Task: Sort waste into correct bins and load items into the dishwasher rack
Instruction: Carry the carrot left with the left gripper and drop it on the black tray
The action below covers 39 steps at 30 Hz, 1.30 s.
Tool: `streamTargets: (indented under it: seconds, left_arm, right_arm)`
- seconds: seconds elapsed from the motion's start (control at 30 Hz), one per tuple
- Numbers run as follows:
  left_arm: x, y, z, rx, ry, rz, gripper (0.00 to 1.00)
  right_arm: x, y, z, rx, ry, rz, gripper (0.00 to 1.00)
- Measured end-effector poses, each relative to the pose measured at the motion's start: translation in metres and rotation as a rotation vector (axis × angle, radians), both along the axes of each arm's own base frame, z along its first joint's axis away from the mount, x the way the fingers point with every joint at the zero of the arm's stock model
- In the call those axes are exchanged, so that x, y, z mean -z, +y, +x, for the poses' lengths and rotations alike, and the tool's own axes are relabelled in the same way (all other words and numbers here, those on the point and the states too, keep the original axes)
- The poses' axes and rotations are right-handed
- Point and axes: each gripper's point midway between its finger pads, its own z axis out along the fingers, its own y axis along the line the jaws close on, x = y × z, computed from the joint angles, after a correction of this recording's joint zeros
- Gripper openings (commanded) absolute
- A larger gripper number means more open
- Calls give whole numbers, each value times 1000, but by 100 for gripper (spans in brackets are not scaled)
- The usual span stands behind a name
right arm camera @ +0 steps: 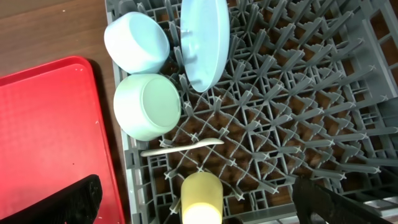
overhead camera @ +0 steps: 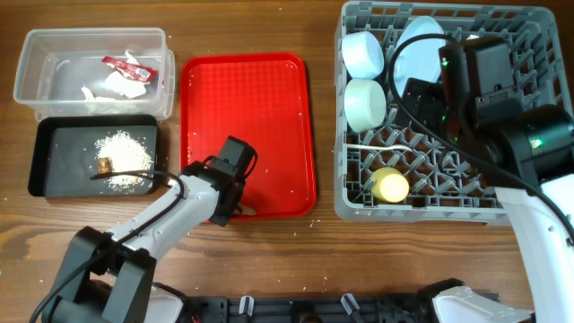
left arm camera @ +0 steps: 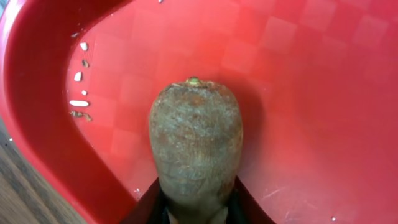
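My left gripper [overhead camera: 231,199] [left arm camera: 196,208] is shut on the brown stick-shaped food piece [left arm camera: 194,143], just above the near corner of the red tray [overhead camera: 260,99]. The clear tub [overhead camera: 54,94] holds the red-and-white wrapper [overhead camera: 126,65] and crumpled white paper [overhead camera: 121,87]. The black tray [overhead camera: 54,135] holds rice crumbs [overhead camera: 124,152] and a dark brown lump [overhead camera: 106,165]. The grey rack [overhead camera: 529,36] holds the blue bowl [right arm camera: 137,42], green bowl [right arm camera: 149,106], plate [right arm camera: 205,40], spoon [right arm camera: 180,148] and yellow cup [right arm camera: 200,198]. My right gripper [overhead camera: 420,94] [right arm camera: 196,186] is open above the rack.
A few rice crumbs [left arm camera: 79,102] lie on the red tray by its raised rim [left arm camera: 37,124]. The wooden table [overhead camera: 404,260] shows around everything. The right arm's cable [overhead camera: 421,126] loops over the rack.
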Motion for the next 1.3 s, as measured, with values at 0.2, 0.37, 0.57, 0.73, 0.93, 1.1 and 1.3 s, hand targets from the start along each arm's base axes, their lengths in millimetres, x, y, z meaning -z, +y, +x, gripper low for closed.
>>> streamTargets:
  seconds: [0.2, 0.37, 0.57, 0.73, 0.93, 1.1, 1.3]
  left_arm:
    - [-56, 21, 39, 106, -147, -13, 19]
    - [-119, 136, 54, -167, -331, 142, 24]
    - [-84, 250, 75, -472, -332, 327, 29]
    - [-30, 268, 96, -494, -297, 334, 65]
    - [-22, 270, 102, -455, -293, 347, 100]
    - [-77, 268, 114, -410, -433, 346, 100]
    - [-114, 266, 114, -387, -520, 357, 100]
  right_arm:
    - [0, 0, 0, 0, 1, 0, 100]
    - [0, 0, 0, 0, 0, 0, 100]
    - [6, 2, 2, -4, 24, -2, 100]
    - [17, 7, 7, -14, 64, 3, 100]
    - [13, 9, 15, -20, 30, 9, 100]
    - [2, 13, 26, -41, -38, 18, 100]
    - [-49, 22, -3, -197, -199, 60, 100]
